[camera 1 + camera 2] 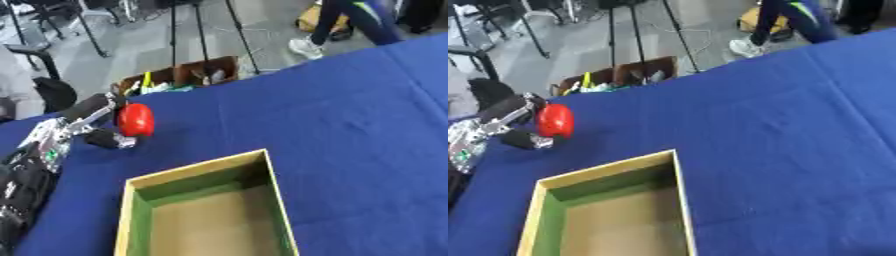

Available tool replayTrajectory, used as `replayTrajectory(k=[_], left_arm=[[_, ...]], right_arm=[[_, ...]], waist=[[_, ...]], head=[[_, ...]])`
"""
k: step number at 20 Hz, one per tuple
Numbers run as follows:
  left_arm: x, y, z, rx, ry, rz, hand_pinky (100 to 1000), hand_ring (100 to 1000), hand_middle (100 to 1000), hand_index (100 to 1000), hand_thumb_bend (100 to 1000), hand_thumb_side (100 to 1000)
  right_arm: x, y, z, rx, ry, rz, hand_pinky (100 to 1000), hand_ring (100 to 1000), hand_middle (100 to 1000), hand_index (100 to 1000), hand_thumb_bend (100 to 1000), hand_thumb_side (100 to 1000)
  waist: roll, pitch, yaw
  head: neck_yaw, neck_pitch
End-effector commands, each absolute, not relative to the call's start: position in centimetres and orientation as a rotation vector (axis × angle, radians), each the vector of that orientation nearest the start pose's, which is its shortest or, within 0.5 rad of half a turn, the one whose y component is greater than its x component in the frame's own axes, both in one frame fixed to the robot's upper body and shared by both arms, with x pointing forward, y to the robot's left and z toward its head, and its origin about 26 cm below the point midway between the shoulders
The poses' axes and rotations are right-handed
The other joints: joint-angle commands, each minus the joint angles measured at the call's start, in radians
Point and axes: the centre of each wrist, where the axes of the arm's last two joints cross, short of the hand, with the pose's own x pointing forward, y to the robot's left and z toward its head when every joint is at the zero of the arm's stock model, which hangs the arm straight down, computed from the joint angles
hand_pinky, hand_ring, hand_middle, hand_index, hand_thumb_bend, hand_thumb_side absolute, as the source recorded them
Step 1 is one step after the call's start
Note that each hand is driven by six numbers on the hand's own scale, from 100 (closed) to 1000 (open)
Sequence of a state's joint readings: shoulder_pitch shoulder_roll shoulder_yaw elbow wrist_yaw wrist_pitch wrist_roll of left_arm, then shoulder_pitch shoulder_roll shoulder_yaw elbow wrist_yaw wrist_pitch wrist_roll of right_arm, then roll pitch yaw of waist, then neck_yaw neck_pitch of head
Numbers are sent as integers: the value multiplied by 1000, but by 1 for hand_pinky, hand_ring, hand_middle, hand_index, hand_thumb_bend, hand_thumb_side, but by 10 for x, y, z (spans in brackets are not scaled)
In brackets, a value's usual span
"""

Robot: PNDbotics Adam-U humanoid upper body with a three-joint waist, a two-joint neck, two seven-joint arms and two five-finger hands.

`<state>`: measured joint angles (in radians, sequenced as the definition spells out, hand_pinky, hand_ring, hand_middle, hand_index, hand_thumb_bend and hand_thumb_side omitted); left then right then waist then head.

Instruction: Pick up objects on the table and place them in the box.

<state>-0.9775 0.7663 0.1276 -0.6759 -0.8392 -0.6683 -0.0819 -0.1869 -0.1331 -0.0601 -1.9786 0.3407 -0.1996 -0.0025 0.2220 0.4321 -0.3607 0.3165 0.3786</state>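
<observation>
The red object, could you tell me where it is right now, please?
The red object is at the left of both eye views, held in the left hand over the blue table, beyond the open box's far left corner.

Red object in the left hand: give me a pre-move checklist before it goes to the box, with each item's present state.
1. Hold: the left hand has its fingers curled round the red object. Ok.
2. Lifted off the blue table: cannot tell; the object shows low over the cloth.
3. Box open and empty: ok; its floor shows bare.
4. Path from object to box: ok; only bare cloth lies between them.
5. Object over the box: not ok; it is beyond the box's far left corner.
6. Right hand out of the way: ok; it shows in neither view.
</observation>
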Motion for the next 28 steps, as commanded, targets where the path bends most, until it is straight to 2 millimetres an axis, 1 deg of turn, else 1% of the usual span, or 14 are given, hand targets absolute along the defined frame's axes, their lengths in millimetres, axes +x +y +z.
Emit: replayTrajectory(k=[1,7,13,15,19,23,28], left_arm=[[430,488,273,1208,-1779,-1195,142,357,348,610,100,609],[426,488,281,1195,-1851,-1146,100,320,335,587,100,528],[421,482,292,1157,-1927,-1158,100,310,335,584,100,433],[419,478,296,1143,-1949,-1166,100,301,326,574,100,416],[417,466,302,1108,-1997,-1188,100,296,322,565,100,420],[413,451,307,1073,-2040,-1206,100,295,326,557,100,398],[410,424,305,977,-2089,-1270,100,294,329,553,100,371]], right_arm=[[288,-260,159,-458,-2338,373,317,425,411,620,210,823],[287,-264,157,-453,-2329,358,319,423,411,618,203,821],[284,-270,154,-444,-2315,336,320,423,412,618,190,818],[284,-271,153,-439,-2311,329,320,423,412,617,185,817],[282,-275,152,-427,-2304,316,322,424,413,617,176,815],[281,-279,151,-414,-2298,304,323,424,413,616,167,814],[279,-283,149,-397,-2297,287,324,424,413,616,156,814]], waist=[[-12,-35,7],[-22,-57,20],[-36,-87,39],[-41,-98,47],[-51,-121,63],[-59,-140,75],[-73,-164,88]], head=[[2,8],[-3,21],[-13,40],[-19,48],[-27,69],[-36,88],[-49,111]])
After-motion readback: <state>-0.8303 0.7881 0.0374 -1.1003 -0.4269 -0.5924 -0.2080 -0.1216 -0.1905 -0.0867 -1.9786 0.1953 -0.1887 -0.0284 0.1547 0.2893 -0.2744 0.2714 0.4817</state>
